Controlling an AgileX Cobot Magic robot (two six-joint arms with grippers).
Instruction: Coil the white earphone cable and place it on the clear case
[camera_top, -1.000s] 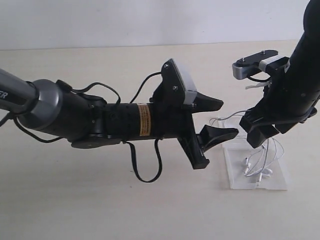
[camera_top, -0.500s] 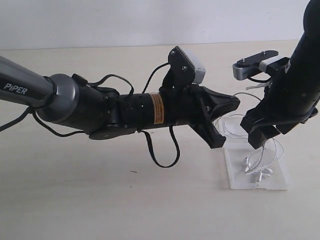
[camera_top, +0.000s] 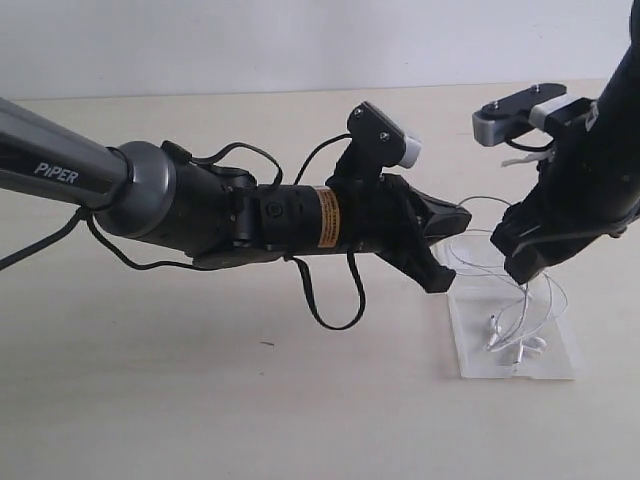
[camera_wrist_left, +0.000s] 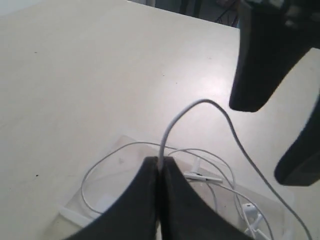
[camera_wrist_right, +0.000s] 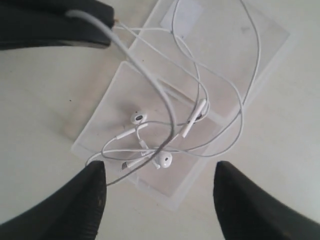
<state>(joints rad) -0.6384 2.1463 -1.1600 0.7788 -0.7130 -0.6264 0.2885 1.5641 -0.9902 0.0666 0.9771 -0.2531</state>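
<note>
left gripper (camera_wrist_left: 159, 162) is pinching the thin white earphone cable (camera_wrist_left: 202, 101), jaws closed | right gripper (camera_wrist_right: 159, 175) is hanging spread wide above | loose loops are lying on the flat clear case (camera_wrist_right: 265, 40) | smooth beige table (camera_top: 200, 400) is meeting a pale wall (camera_top: 300, 40)

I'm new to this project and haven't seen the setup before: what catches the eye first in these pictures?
The left gripper, reaching across the middle of the table, is shut on a strand of the white earphone cable, which arches up from its tips. The rest lies in loose loops, earbuds included, mostly on the clear case at the right of the exterior view. The right gripper hangs open above it.
</note>
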